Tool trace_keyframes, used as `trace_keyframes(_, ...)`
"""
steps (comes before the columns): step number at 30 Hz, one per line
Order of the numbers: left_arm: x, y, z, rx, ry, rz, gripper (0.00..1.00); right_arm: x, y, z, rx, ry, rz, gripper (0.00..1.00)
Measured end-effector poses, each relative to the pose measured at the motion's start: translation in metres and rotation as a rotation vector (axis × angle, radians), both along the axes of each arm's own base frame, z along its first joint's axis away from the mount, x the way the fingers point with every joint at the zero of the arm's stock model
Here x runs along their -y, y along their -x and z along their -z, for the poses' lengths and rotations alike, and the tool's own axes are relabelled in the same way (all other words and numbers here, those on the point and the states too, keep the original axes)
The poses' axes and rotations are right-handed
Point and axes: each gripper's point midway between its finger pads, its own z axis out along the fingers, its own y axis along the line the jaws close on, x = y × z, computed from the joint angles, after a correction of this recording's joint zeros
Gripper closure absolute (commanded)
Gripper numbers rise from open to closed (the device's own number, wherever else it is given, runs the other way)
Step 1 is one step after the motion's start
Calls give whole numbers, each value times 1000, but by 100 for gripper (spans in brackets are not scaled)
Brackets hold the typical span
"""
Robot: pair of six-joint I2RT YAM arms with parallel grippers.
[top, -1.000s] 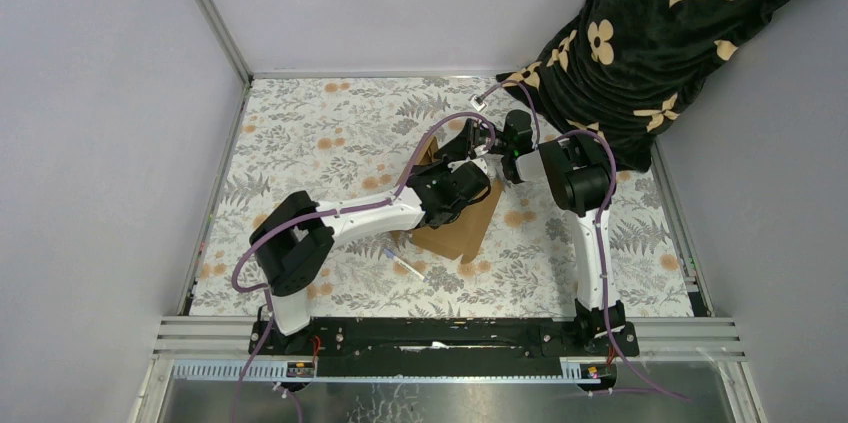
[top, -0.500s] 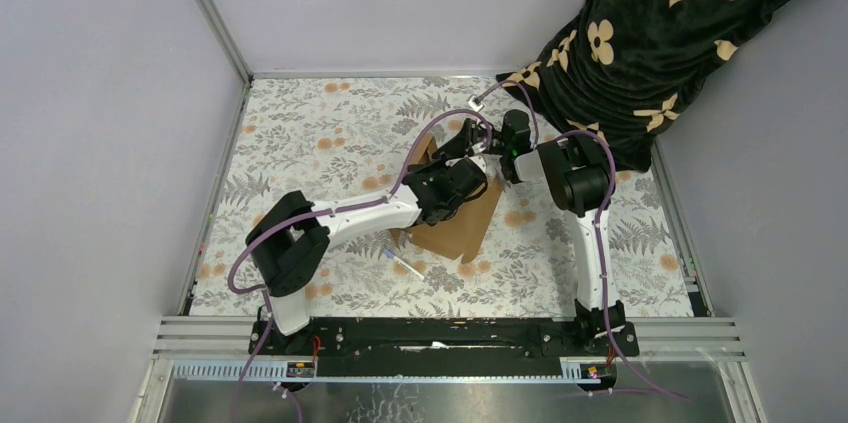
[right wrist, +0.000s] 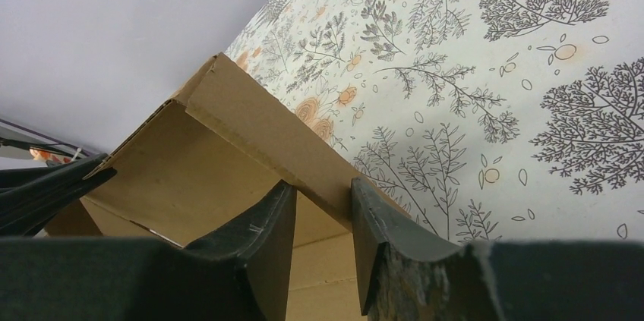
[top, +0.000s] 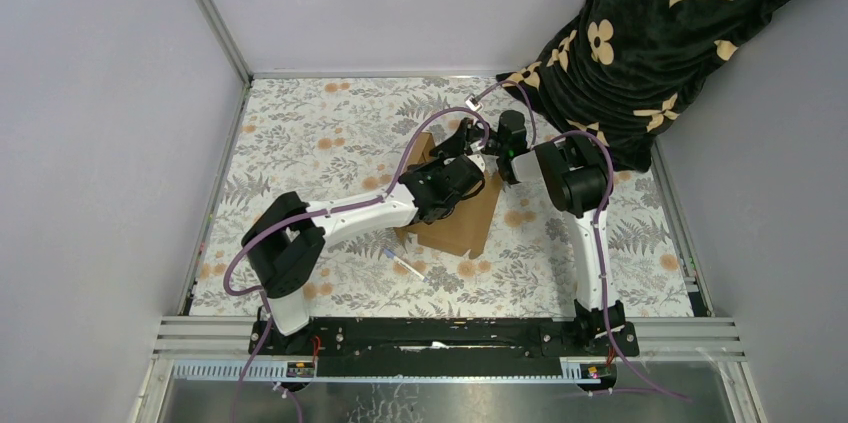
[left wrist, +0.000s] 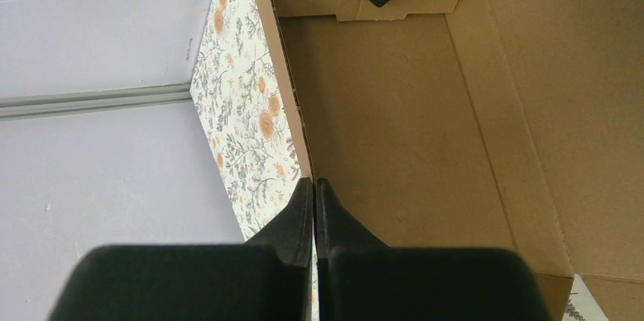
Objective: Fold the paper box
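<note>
**Left elbow swung out; box nudged with it**

Since a second ago the left elbow has swung further from the black flowered cloth point(top: 660, 33). Both wrists have edged toward the far wall. The paper box point(top: 455, 228) has gone a touch with them, away from the cloth.

- Table point(top: 300, 143): fern-print cover. The cloth is heaped over its far corner.
- Box: it lies open-side up, just clear of the cloth's lower hem and on the nearer side of it. We judge its long axis runs near to far, with the far end leaning toward the cloth.
- Left gripper point(left wrist: 313, 183): fingers pressed fully together on the top edge of the long side wall point(left wrist: 285, 70), the wall away from the cloth.
- Right gripper point(right wrist: 322, 184): it reaches in from the cloth side. Its fingers are closed onto the raised end flap point(right wrist: 258, 120) at the box's far end, one on each face, and both look to be touching.
- White stick point(top: 408, 267): it lies loose by the box's near corner, on the side away from the cloth. Nothing touches it.

What the next move turns on: the flap's crease runs across the long axis, and the right hand is the nearer one to it. We judge the flap must tip inward, away from the cloth and toward the left hand. The left pinch keeps the side wall upright meanwhile. The risk is the sheet skating on the cover if the left grip slackens.
</note>
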Motion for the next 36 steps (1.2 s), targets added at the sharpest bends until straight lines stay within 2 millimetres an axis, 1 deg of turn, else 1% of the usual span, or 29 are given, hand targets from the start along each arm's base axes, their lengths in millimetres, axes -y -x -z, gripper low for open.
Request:
trace_keyframes(2,0,0,0,-1,3,0,100,0,-1,0,4,1,6,67)
trace_keyframes(5,-2,0,0,-5,7,0,100,-2,-2,0,14,2,16,71)
trace_keyframes(8,-2,0,0,-7,9,1,100,-4,-3,0,24,2,29,81)
trace_keyframes(15,-4,-1,0,-8,8,-2,100,-8,-3,0,62,44,80,95)
trace_keyframes(18,-4,0,1,-8,8,-2,100,-8,-2,0,77,72,111,98)
trace_keyframes(21,-6,1,0,-9,9,-1,100,-7,0,0,85,99,137,100)
trace_keyframes(27,-4,3,-1,-18,26,11,100,-1,7,0,80,160,176,100)
trace_keyframes(32,-1,5,0,-31,51,24,100,8,14,0,65,244,198,100)
trace_keyframes(36,2,8,0,-46,75,37,100,18,23,1,43,321,216,100)
